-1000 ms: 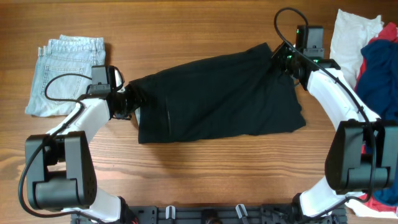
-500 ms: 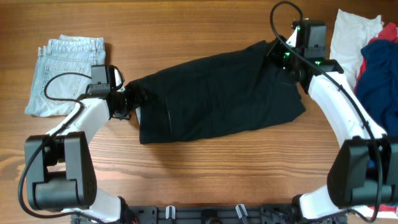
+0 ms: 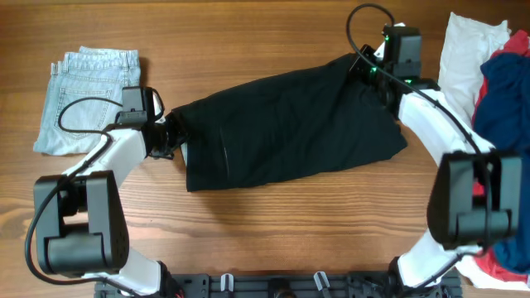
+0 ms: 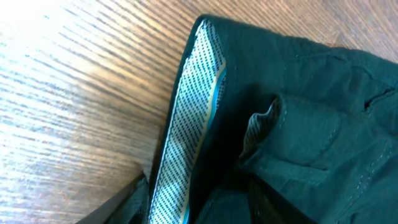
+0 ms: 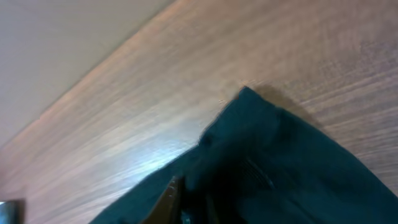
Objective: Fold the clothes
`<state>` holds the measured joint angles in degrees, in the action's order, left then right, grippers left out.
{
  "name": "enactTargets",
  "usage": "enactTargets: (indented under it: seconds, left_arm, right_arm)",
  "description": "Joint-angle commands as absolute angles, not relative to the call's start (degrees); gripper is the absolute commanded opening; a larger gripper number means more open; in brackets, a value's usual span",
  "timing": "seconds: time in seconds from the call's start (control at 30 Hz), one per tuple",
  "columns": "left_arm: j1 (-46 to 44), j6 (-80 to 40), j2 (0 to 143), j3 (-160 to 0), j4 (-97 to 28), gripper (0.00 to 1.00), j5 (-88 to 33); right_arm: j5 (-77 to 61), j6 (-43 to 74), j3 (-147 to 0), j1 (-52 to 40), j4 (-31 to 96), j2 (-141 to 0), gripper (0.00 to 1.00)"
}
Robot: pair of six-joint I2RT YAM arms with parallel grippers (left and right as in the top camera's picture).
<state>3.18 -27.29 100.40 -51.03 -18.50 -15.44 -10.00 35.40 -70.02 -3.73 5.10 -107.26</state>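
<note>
1. The black trousers [image 3: 290,124] lie spread across the middle of the table [image 3: 248,25], slanting from lower left up to upper right. How many layers they are in cannot be made out.
2. The left gripper [image 3: 172,134] sits at the garment's left end, at the waist. In the left wrist view the pale dotted waistband lining [image 4: 186,137] is turned up along the edge, just ahead of the fingers. This pincer is standing parted at the cloth, not nipping it.
3. The right gripper [image 3: 364,70] is at the far upper right corner of the trousers. The right wrist view shows that corner lying on the wood. Here I cannot tell whether the pincer is closed on the fabric or loose.
4. A folded denim piece [image 3: 87,99] rests at the left, well apart from the trousers, and an unsorted heap [image 3: 489,66] of white, red and navy waits at the right edge.
5. The step in hand looks like laying out and straightening the trousers between both ends, ahead of a fold.
6. The next move calls for a sure pinch at each end. After that comes an even lift that carries one end over the other with the edges matched and no slack bunching in the middle
</note>
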Motion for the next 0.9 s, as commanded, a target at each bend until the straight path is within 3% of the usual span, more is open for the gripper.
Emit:
enactTargets:
  seconds: [0.0,0.1,0.17,0.27,0.53,0.6,0.67,0.73,0.77,0.87]
  left_arm:
    - [3.60,-27.40,105.32,-49.41,-19.97,0.52,-13.82]
    - [3.62,-27.40,105.34,-49.41,-20.71,0.52,-13.85]
    - [3.62,-27.38,105.34,-49.41,-21.52,0.55,-13.82]
    - [3.62,-27.38,105.34,-49.41,-23.24,0.57,-13.13]
    - [3.62,-27.38,105.34,-49.41,-28.84,0.60,-12.12]
    - [3.62,-27.38,105.34,-49.41,-30.72,0.65,-12.23]
    - [3.62,-24.77,105.34,-49.41,-32.45,0.80,-16.19]
    - [3.62,-22.41,105.34,-49.41,-32.64,0.86,-20.23]
    - [3.60,-22.39,105.34,-49.41,-32.67,0.94,-21.37]
    - [3.60,-21.15,105.34,-49.39,-32.86,0.95,-21.50]
  right_arm:
    - [-8.21,34.63,-71.05,-3.79,3.95,-112.36,0.30]
    - [-7.53,34.70,-71.05,-3.05,6.24,-116.53,0.66]
    - [-6.31,34.48,-71.02,-1.72,9.63,-117.08,0.84]
    - [-6.17,34.24,-71.05,1.34,13.10,-116.29,0.99]
    - [-14.02,30.28,-71.05,7.68,21.63,-108.40,1.00]
    - [-14.06,28.27,-71.05,7.38,25.10,-104.51,0.99]
    - [-14.06,25.58,-71.05,6.33,30.94,-99.42,0.99]
    - [-14.04,23.99,-71.05,4.51,35.29,-95.74,1.00]
    - [-14.02,23.81,-71.05,3.40,36.91,-94.41,0.99]
    - [-14.04,22.44,-71.05,-0.14,40.29,-92.99,1.00]
